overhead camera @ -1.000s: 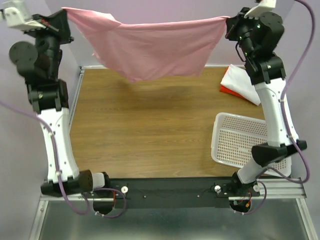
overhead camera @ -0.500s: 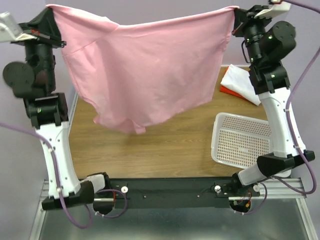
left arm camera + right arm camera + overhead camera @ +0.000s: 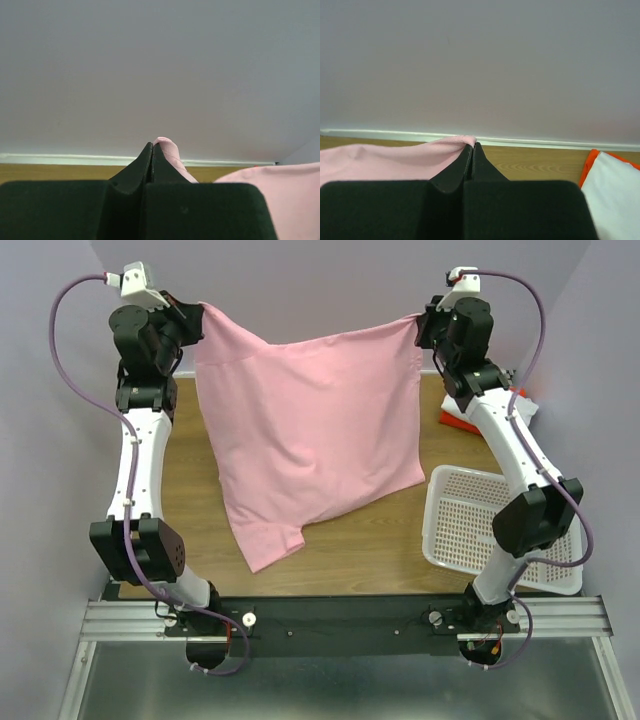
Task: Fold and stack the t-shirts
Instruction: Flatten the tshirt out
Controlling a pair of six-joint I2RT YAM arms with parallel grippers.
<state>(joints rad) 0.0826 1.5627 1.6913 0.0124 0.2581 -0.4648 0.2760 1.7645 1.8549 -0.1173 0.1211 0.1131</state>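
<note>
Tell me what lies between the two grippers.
The pink t-shirt hangs spread between the left gripper and the right gripper, each shut on an upper corner; the top external view shows it.

Farther back now — pink t-shirt hangs lower.

The wood-grain bench carried a white perforated basket at its near right corner, lying flat with its open side up. Toward the far right corner, close to the right edge, an orange-red t-shirt lay folded on the wood, with a folded white t-shirt resting on top of it and just beyond the basket.
</note>
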